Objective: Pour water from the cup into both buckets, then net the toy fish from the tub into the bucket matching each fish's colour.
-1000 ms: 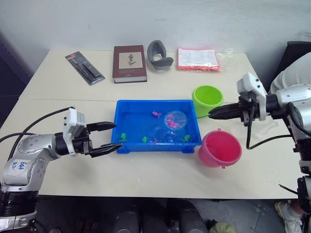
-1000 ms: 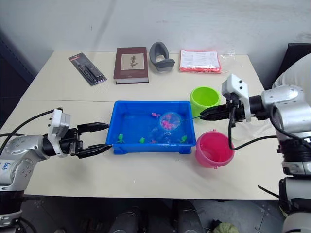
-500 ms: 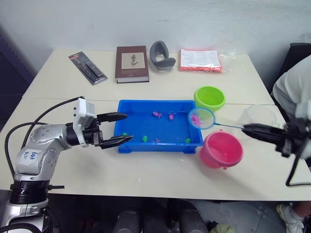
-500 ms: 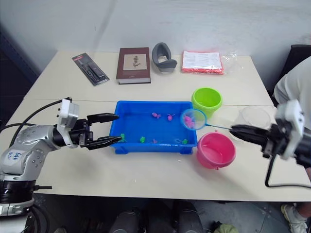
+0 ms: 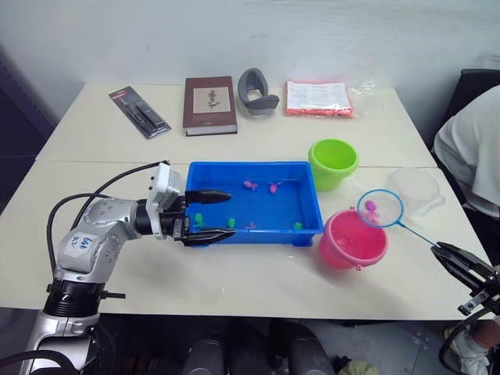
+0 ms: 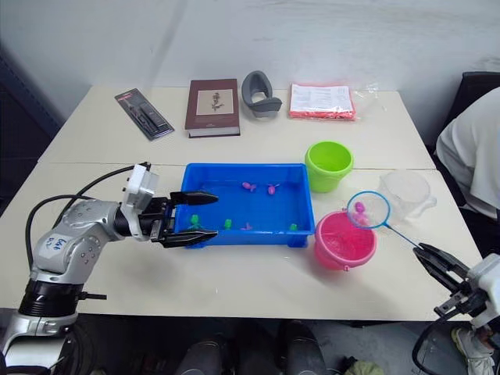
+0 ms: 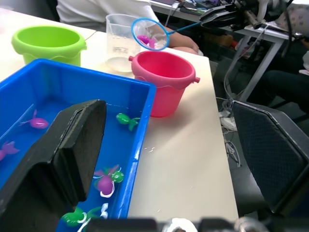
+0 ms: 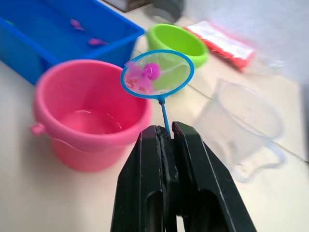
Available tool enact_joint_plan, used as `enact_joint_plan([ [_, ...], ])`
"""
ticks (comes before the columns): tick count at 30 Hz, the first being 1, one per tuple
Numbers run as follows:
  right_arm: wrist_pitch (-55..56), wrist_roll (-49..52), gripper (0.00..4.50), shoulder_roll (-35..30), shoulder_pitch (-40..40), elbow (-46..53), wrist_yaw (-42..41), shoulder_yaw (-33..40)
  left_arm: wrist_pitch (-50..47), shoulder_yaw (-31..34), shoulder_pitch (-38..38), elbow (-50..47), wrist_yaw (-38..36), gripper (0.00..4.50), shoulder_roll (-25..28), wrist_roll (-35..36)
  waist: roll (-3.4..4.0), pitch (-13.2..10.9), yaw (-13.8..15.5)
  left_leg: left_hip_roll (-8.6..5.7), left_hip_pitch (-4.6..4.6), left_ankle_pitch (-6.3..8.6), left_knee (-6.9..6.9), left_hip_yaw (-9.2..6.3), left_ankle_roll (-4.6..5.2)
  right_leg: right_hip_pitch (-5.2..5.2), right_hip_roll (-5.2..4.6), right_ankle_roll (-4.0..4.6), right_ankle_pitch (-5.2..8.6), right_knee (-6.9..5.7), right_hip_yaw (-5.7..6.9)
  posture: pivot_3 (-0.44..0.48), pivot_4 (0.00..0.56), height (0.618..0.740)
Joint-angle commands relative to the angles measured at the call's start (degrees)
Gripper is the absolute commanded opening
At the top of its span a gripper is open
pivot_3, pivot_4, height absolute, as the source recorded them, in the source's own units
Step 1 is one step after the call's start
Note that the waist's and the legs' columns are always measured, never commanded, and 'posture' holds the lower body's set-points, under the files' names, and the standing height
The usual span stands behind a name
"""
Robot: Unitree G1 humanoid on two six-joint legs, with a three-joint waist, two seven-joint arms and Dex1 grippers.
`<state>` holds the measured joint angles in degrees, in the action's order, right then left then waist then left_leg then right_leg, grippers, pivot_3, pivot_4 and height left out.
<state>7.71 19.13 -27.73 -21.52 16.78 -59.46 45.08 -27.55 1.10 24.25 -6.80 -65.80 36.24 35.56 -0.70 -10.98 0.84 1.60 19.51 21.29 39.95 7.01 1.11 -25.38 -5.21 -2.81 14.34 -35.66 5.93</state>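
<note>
The net [image 5: 380,208], holding pink fish [image 8: 145,77], hangs over the pink bucket's [image 5: 352,241] right rim near the table's [image 5: 250,273] right edge. The right gripper [image 8: 166,131] clamps its handle. The left gripper [image 5: 220,214] is spread at the tub's [image 5: 308,205] left wall.
</note>
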Motion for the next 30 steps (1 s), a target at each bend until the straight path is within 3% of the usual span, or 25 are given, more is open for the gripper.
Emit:
enact_joint_plan([
  [1, 7.89, -1.5, 0.0, 0.64, -1.54, -0.36, 3.08, 0.07, 0.15, 0.29, 0.2, -2.21, 0.19, 4.44, -0.14, 0.34, 0.0, 0.0, -0.2, 0.01, -0.02, 0.0, 0.0, 0.0, -0.01, 0.0, 0.0, 0.0, 0.0, -0.01, -0.02, 0.0, 0.15, 0.74],
  [7, 31.92, -12.39, 0.0, 1.5, -4.79, -6.05, 6.67, -2.36, 0.63, -0.14, 1.09, -0.88, 0.42, 4.44, -1.16, -0.2, 0.0, 0.0, -0.26, 0.06, -0.1, 0.05, -0.04, -0.03, -0.1, 0.03, 0.05, 0.08, 0.05, -0.04, -0.02, 0.0, 0.15, 0.74],
  [10, 44.37, -22.54, 0.0, -0.33, -4.57, -10.91, 11.46, -2.23, 0.86, -0.15, 1.26, -0.59, 0.39, 4.44, -1.55, -0.47, 0.0, 0.0, -0.68, 0.04, -0.17, 0.05, -0.03, -0.01, -0.11, 0.1, 0.03, 0.07, 0.05, -0.04, -0.06, 0.0, 0.15, 0.74],
  [16, 58.78, -35.96, 0.0, -3.22, -2.66, -15.6, 22.57, 0.21, 1.61, -0.33, 1.01, -0.16, 0.28, 4.44, -1.78, -1.15, 0.0, 0.0, -1.03, 0.07, -0.2, 0.05, -0.06, -0.02, -0.17, 0.1, 0.05, 0.1, 0.07, -0.05, -0.07, 0.0, 0.15, 0.74],
  [21, 62.84, -42.92, 0.0, -4.2, -1.85, -14.44, 29.24, 1.28, 2.0, -0.4, 1.22, 0.34, 0.11, 4.44, -2.0, -1.54, 0.0, 0.0, -1.01, 0.09, -0.23, 0.04, -0.06, -0.02, -0.22, 0.1, 0.08, 0.12, 0.09, -0.07, -0.1, 0.0, 0.15, 0.74],
  [30, 58.08, -49.61, 0.0, -5.64, -1.98, -8.5, 36.52, 2.43, 2.66, -0.65, 1.1, 0.89, 0.08, 4.44, -2.75, -2.02, 0.0, 0.0, -0.94, 0.13, -0.22, 0.04, -0.07, -0.05, -0.24, 0.1, 0.12, 0.14, 0.1, -0.07, -0.11, 0.0, 0.15, 0.74],
])
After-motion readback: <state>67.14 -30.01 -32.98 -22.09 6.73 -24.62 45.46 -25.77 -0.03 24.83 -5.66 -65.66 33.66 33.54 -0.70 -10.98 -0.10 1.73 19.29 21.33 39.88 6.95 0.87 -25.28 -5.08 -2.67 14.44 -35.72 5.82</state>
